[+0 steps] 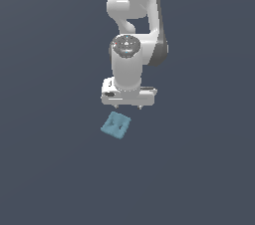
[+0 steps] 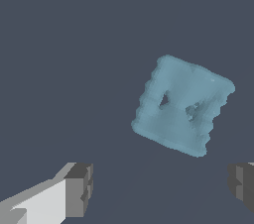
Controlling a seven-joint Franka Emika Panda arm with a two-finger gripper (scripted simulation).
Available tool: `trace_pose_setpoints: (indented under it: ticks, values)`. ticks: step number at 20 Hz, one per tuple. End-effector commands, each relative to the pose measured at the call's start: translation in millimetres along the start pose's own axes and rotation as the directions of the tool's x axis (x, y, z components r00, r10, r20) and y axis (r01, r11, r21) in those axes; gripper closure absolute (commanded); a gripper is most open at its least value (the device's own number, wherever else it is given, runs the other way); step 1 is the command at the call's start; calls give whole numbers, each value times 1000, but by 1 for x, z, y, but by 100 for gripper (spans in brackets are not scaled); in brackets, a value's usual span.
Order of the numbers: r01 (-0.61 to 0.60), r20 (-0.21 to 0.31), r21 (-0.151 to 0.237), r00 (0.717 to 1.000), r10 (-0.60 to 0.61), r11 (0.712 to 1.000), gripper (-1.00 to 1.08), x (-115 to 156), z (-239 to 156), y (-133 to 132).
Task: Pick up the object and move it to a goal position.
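One object: teal block [image 1: 116, 125], lying ahead of the fingertips, untouched.
Gripper [image 1: 129, 106]: jaws spread wide, empty.
Handling: probably light, stiff.
Hold: opposite flat edges.

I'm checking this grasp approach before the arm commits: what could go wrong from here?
1. The teal block lies apart from the open gripper, not between its fingers; a straight descent would likely miss it.
2. The block sits rotated against the finger line, so closing may catch corners and spin it.
3. It looks flat and low on the dark floor, so the fingertips may strike the floor or slip over it.
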State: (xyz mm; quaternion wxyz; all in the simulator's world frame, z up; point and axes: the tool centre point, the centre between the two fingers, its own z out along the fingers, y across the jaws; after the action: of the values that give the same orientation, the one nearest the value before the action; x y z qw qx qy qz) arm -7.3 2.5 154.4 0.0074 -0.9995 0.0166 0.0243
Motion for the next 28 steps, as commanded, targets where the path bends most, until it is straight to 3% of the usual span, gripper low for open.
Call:
trace_pose_setpoints:
  ticks: [1, 9, 14, 22, 28]
  values:
    - [0, 0, 0, 1000, 0, 1000, -92, 0, 0, 0]
    - [29, 10, 22, 1000, -29, 999, -92, -6, -8, -25]
    - [20, 9, 21, 1000, -20, 1000, -92, -5, -6, -23]
    - [-91, -5, 18, 996, 91, 996, -92, 7, 15, -3]
    - [-242, -27, 12, 970, 242, 970, -92, 21, 44, 27]
